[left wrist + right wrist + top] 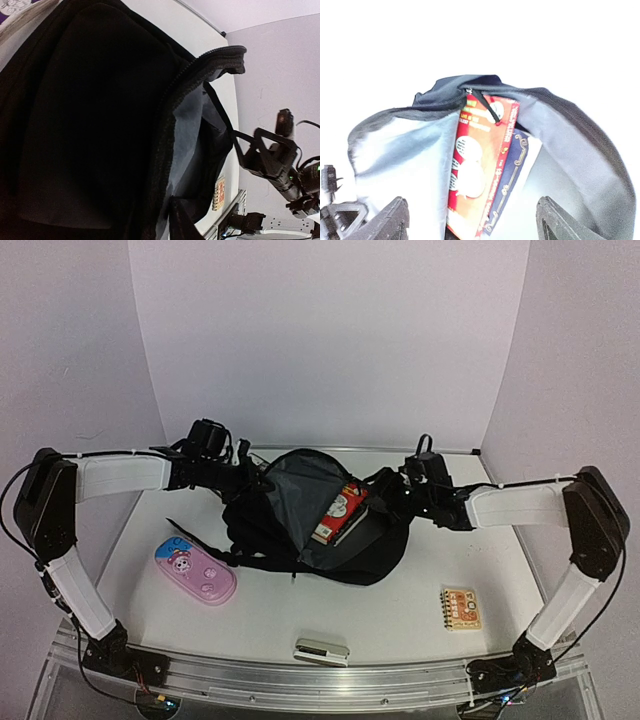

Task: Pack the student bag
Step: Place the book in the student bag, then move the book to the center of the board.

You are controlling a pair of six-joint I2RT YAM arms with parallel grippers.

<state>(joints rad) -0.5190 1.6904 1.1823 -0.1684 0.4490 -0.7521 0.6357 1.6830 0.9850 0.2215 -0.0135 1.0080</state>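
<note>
The right gripper (471, 210) hung at the mouth of the student bag (275, 530) with its jaws wide apart and nothing between them, looking straight into the greyish lining. Just beyond it, a red booklet (480, 170) stood inside the opening with a dark blue book (512, 170) tucked against it. Across the opening, the left gripper (243, 472) sat at the bag's far-left rim, pressed close to the black fabric; I could not tell whether its jaws were apart or pinching the edge. The bag lay in the middle of the tabletop (400, 630), unzipped. Outside it lay a pink pencil case (195, 571) to the left, a small spiral notepad (460, 607) to the right and a small silver object (321, 650) near the front edge. Packing looked partly done, with those three left to load and the zip to close.
</note>
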